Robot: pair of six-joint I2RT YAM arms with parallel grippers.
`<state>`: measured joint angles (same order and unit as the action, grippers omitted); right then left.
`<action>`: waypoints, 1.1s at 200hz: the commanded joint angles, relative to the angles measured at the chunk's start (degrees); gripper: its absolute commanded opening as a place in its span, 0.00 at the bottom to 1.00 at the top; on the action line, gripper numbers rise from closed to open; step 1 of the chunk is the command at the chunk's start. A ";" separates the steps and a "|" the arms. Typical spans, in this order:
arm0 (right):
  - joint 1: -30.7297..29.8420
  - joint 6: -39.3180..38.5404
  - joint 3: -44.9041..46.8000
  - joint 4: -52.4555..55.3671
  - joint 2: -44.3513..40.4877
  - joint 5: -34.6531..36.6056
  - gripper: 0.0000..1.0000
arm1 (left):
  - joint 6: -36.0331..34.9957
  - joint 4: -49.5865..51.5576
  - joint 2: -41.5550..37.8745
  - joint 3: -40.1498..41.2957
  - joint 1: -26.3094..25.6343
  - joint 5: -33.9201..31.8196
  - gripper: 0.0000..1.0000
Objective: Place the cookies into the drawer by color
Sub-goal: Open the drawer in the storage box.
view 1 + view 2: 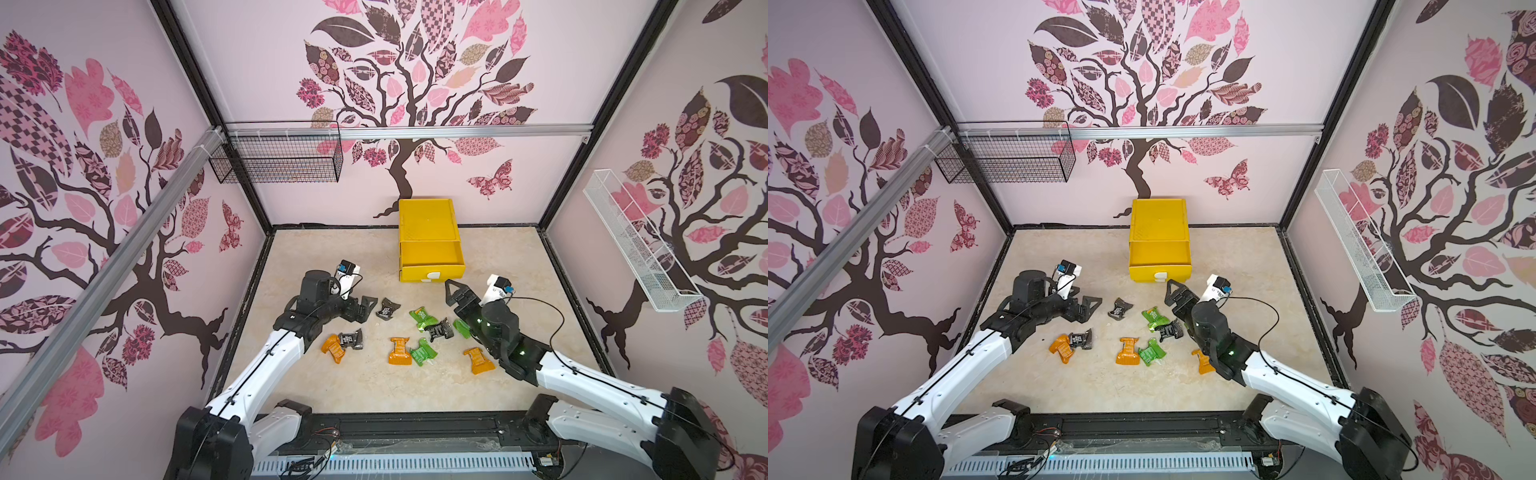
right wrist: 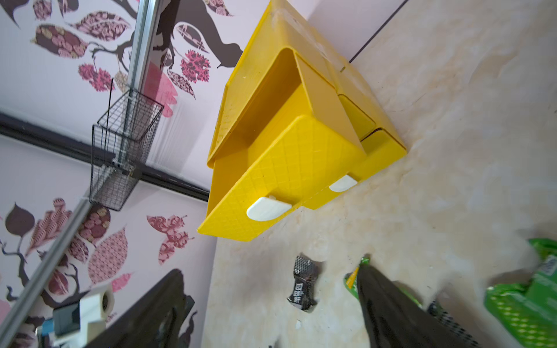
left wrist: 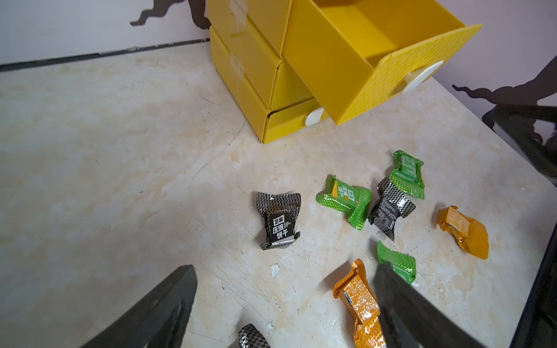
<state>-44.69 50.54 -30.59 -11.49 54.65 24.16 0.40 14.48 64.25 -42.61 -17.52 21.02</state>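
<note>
Currently the right hand [image 2: 269, 271] hovers with its jaws wide apart and nothing between them, just short of the front of the pulled-out top drawer [image 2: 289, 162]. The drawer's pull tab [image 2: 268, 208] lies straight ahead of the fingers. Just behind this hand a black packet [image 1: 440, 330] lies wedged between one green packet [image 1: 423, 318] and another green packet [image 1: 460, 327], touching both. The left hand [image 3: 283, 268] is likewise spread wide and empty, well above the surface [image 3: 105, 180]. A lone black packet [image 3: 278, 221] lies directly ahead of it and an orange packet [image 3: 358, 298] beside one finger.

All nine cookies [image 1: 1127, 351] lie on the surface around the two hands. None is in the drawer, and the part of its inside that shows looks bare.

The likeliest slip, I judge, is a mixed pick. Where black and green touch, closing on one could drag its neighbour along. The same holds behind the left hand, where an orange one [image 1: 332, 348] is overlapped by a black one [image 1: 351, 338]. The shiny wrappers may also slide out of a pinch on a flared end. A careless swing of the right hand could knock the drawer front, pushing it shut or shifting the yellow cabinet [image 1: 428, 220], which looks light. The open drawer overhangs a lower pull tab [image 2: 342, 183], so the drawers below will be awkward to reach while it is out. The black wire basket [image 1: 282, 160] and white wire basket [image 1: 636, 241] hang on the walls, well apart from either hand and out of the way.
</note>
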 commanded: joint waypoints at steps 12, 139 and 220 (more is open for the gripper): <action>2.97 -18.42 -2.58 13.49 -8.25 -3.43 0.99 | 2.55 -2.45 3.46 0.16 -2.15 -1.41 0.97; 14.08 -51.41 -7.49 34.48 -16.72 -14.46 0.99 | 5.08 -5.77 19.18 -2.97 -11.16 -11.38 0.96; 14.06 -58.76 -1.37 36.18 -25.00 -23.26 0.99 | 8.25 -3.15 30.14 -9.84 -13.04 -18.67 0.86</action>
<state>-30.83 -4.89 -34.39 23.49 33.39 3.31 7.20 10.00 92.73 -49.93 -30.39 6.09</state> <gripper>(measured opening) 0.993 0.870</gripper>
